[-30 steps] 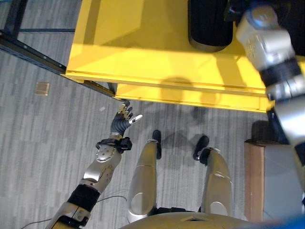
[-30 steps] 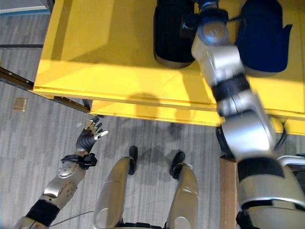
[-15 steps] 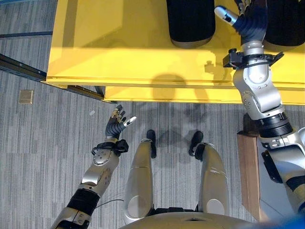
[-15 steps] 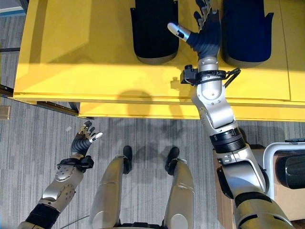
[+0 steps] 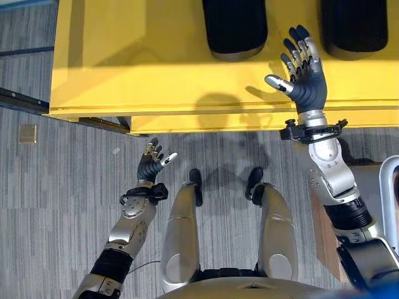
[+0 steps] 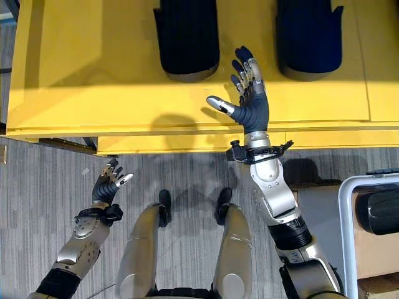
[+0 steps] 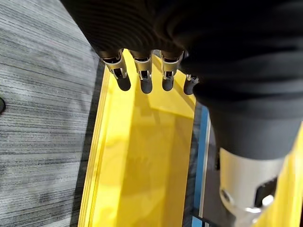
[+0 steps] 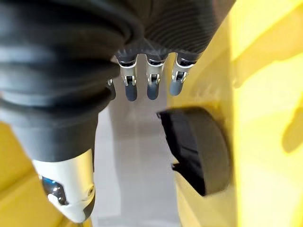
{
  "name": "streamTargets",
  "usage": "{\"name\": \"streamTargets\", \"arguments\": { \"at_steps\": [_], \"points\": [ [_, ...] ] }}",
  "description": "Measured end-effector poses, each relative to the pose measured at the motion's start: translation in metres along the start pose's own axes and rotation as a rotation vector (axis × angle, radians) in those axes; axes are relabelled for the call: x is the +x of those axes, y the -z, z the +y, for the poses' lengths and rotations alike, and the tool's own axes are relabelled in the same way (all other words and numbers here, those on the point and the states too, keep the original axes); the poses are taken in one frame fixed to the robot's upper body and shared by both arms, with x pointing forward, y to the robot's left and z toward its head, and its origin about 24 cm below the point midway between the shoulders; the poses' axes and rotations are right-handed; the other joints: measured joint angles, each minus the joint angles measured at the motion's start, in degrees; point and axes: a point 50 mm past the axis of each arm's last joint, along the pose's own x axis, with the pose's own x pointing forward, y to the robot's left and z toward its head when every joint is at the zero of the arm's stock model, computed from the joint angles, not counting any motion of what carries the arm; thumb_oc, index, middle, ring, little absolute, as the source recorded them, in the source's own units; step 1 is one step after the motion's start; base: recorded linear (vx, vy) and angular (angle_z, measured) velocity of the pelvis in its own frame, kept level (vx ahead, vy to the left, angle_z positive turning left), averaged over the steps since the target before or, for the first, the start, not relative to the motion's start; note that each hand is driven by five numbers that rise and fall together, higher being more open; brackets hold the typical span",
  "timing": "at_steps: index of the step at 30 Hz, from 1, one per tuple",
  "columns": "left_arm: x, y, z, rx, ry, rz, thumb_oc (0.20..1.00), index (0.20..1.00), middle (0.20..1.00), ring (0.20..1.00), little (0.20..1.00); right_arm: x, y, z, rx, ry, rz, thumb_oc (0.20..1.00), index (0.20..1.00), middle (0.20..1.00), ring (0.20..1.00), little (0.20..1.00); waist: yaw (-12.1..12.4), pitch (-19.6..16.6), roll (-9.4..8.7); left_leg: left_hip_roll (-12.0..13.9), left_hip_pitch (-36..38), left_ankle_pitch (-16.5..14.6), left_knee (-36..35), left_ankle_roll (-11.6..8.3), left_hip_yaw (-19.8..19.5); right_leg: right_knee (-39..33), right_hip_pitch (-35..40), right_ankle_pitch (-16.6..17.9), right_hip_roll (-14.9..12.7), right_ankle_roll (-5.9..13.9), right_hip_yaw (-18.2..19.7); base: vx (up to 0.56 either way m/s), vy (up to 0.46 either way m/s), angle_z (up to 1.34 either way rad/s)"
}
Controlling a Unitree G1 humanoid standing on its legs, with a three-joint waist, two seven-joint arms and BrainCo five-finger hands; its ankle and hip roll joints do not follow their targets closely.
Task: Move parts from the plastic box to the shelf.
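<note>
Two black ribbed parts lie on the yellow shelf (image 5: 124, 62), one at the middle (image 5: 235, 28) and one to its right (image 5: 354, 25). My right hand (image 5: 307, 84) is open, fingers spread, over the shelf's front strip between the two parts and touching neither. In the right wrist view its straight fingers (image 8: 151, 85) hold nothing, and a black part (image 8: 196, 151) lies past them. At the far right stands a pale-rimmed box (image 6: 344, 237) with a black part (image 6: 377, 212) in it. My left hand (image 5: 149, 168) hangs open over the floor below the shelf's front edge.
A dark rail (image 5: 25, 99) runs under the shelf's left end. A small tan square (image 5: 27, 132) lies on the grey floor at the left. A brown board (image 6: 318, 205) sits under my right arm.
The camera view has shifted. My right hand has drawn back from between the two parts to the shelf's front strip, still open. The left hand has barely moved.
</note>
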Motion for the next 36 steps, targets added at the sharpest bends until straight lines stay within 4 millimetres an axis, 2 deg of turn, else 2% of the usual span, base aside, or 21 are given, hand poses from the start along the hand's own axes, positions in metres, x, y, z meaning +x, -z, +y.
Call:
{"name": "streamTargets", "arguments": {
  "at_steps": [1,4,6,7,10,11,12,13,14,18,24,28,31,36],
  "points": [
    [-0.004,0.004,0.006,0.007,-0.019,0.013,1.000,1.000,1.000,1.000,1.000,-0.015,0.007,0.001,0.003,-0.015,0.040,1.000,1.000,1.000,1.000,1.000,-0.45,-0.15,-0.20,0.38,2.23,0.48,-2.08,-0.27,0.28,-2.35,1.92,0.66,0.91,0.14,-0.03,0.06,-0.025,-0.14],
    [-0.015,0.014,0.016,0.023,-0.046,0.048,1.000,1.000,1.000,1.000,1.000,-0.038,0.019,-0.003,0.010,-0.019,0.116,1.000,1.000,1.000,1.000,1.000,-1.32,-1.22,-0.34,0.75,8.83,2.66,-9.17,-1.22,1.62,-9.89,7.82,3.42,2.59,0.50,-0.31,0.06,-0.011,-0.23],
    [-0.018,0.016,0.018,0.019,-0.044,0.054,1.000,1.000,1.000,1.000,1.000,-0.039,0.014,-0.004,0.005,-0.043,0.100,1.000,1.000,1.000,1.000,1.000,-1.94,-2.49,-0.29,1.03,10.70,3.52,-11.97,-1.36,2.52,-12.77,9.44,4.53,3.25,0.72,-0.28,0.08,-0.001,-0.19],
    [-0.018,0.016,0.018,0.015,-0.042,0.054,1.000,1.000,1.000,1.000,1.000,-0.038,0.012,-0.004,0.006,-0.048,0.084,1.000,1.000,1.000,1.000,1.000,-2.05,-3.16,-0.21,1.10,11.26,3.91,-12.65,-1.46,2.76,-13.80,9.82,5.20,3.54,0.10,-0.29,0.12,0.032,-0.18],
    [-0.024,0.022,0.019,-0.014,-0.048,0.070,1.000,1.000,1.000,1.000,1.000,-0.045,0.015,-0.009,0.011,-0.050,0.107,1.000,1.000,1.000,1.000,1.000,-2.14,-3.59,-0.19,1.40,19.26,5.72,-19.54,-1.85,5.14,-21.17,16.73,8.17,5.24,0.32,0.40,0.11,0.015,-0.34],
    [-0.034,0.031,0.026,-0.018,-0.069,0.105,1.000,1.000,1.000,1.000,1.000,-0.052,0.016,-0.010,0.008,-0.067,0.128,1.000,1.000,1.000,1.000,1.000,-2.58,-6.59,0.12,1.53,23.12,6.53,-23.75,-2.14,6.64,-25.61,20.13,9.20,6.22,0.75,0.91,0.14,-0.005,-0.44],
    [-0.039,0.038,0.031,-0.019,-0.086,0.133,1.000,1.000,1.000,1.000,1.000,-0.053,0.014,-0.012,0.016,-0.071,0.118,1.000,1.000,1.000,1.000,1.000,-3.34,-8.45,0.25,1.66,24.59,7.10,-25.78,-2.36,7.46,-27.24,21.14,9.56,6.64,0.73,1.16,0.14,-0.019,-0.30],
    [-0.042,0.041,0.032,-0.030,-0.092,0.145,1.000,1.000,1.000,1.000,1.000,-0.055,0.014,-0.014,0.022,-0.068,0.123,1.000,1.000,1.000,1.000,1.000,-3.48,-8.83,0.34,1.66,25.77,7.58,-27.26,-2.48,7.60,-28.44,22.16,10.04,6.89,0.69,1.07,0.12,-0.039,-0.13],
    [-0.051,0.051,0.033,-0.046,-0.103,0.185,1.000,1.000,1.000,1.000,1.000,-0.062,0.017,-0.020,0.043,-0.061,0.152,1.000,1.000,1.000,1.000,1.000,-3.38,-11.09,0.77,1.73,28.12,8.75,-30.66,-2.88,7.65,-31.58,24.45,11.12,7.83,0.54,0.80,0.09,-0.043,-0.05],
    [-0.061,0.060,0.033,-0.059,-0.105,0.226,1.000,1.000,1.000,1.000,1.000,-0.073,0.022,-0.023,0.053,-0.076,0.200,1.000,1.000,1.000,1.000,1.000,-3.09,-13.03,1.65,1.92,31.98,10.28,-35.16,-3.38,8.38,-35.77,28.06,12.38,8.96,0.65,0.63,0.09,-0.040,-0.03],
    [-0.079,0.073,0.040,-0.033,-0.116,0.291,1.000,1.000,1.000,1.000,1.000,-0.108,0.038,-0.035,0.037,-0.054,0.370,1.000,1.000,1.000,1.000,1.000,-3.71,-17.38,2.76,2.57,35.13,10.74,-37.89,-3.97,8.98,-39.47,31.52,12.72,10.24,0.82,0.56,0.07,-0.083,-0.03],
    [-0.080,0.071,0.042,-0.036,-0.111,0.280,1.000,1.000,1.000,1.000,1.000,-0.136,0.054,-0.048,0.031,0.019,0.510,1.000,1.000,1.000,1.000,1.000,-3.50,-19.86,2.80,3.77,36.25,10.76,-38.01,-4.11,8.81,-39.73,32.77,11.78,11.51,0.78,0.44,0.05,-0.115,0.01],
    [-0.080,0.072,0.040,-0.045,-0.108,0.280,1.000,1.000,1.000,1.000,1.000,-0.147,0.059,-0.055,0.019,0.056,0.567,1.000,1.000,1.000,1.000,1.000,-3.64,-20.45,3.31,4.64,36.83,10.80,-37.84,-4.23,8.77,-39.74,33.44,11.49,12.35,0.39,0.46,0.03,-0.117,-0.03],
    [-0.081,0.073,0.039,-0.035,-0.107,0.284,1.000,1.000,1.000,1.000,1.000,-0.149,0.059,-0.057,0.015,0.071,0.569,1.000,1.000,1.000,1.000,1.000,-3.61,-20.84,3.89,6.45,36.71,11.45,-37.65,-5.42,8.50,-39.75,33.35,11.05,14.11,-0.30,0.53,0.02,-0.125,-0.03]
  ]
}}
